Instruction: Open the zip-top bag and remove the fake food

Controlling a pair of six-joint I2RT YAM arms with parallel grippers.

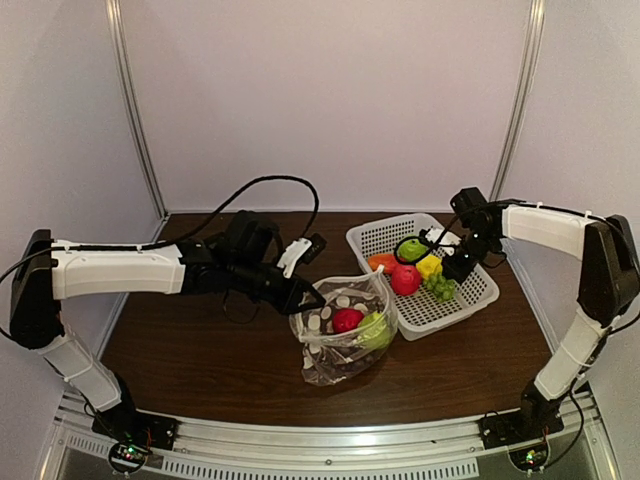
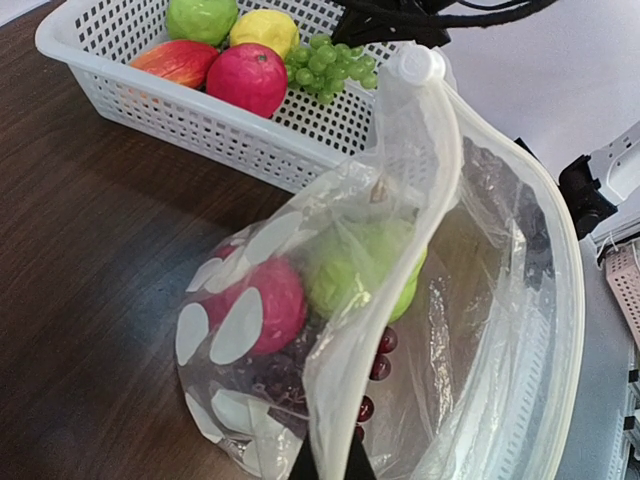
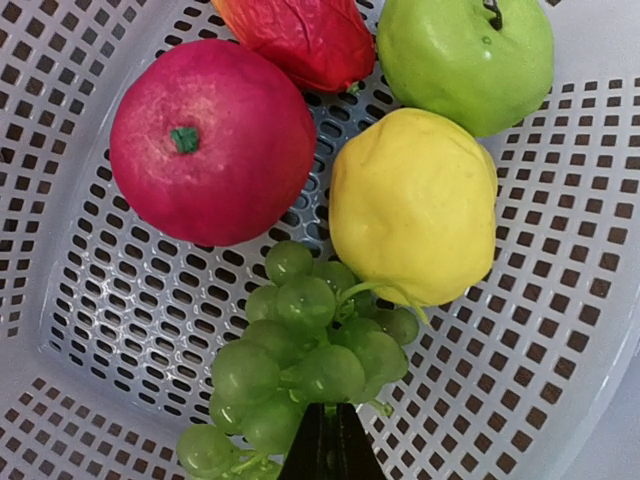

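Observation:
The zip-top bag (image 1: 340,345) stands open on the table, clear with white dots. My left gripper (image 1: 308,296) is shut on its near rim, as the left wrist view shows (image 2: 335,465). Inside the bag (image 2: 480,330) lie a red apple (image 2: 265,300), a green apple (image 2: 355,270) and dark purple grapes (image 2: 380,355). My right gripper (image 1: 452,268) hangs over the white basket (image 1: 480,295), just above the green grapes (image 3: 300,350). These rest on the basket floor beside a yellow lemon (image 3: 410,205), a red fruit (image 3: 210,140), a green apple (image 3: 465,55) and an orange-red piece (image 3: 300,35).
The white perforated basket (image 2: 200,120) stands right behind the bag, at the table's right rear. A black cable (image 1: 270,185) loops over the left arm. White walls close the table at the back and sides.

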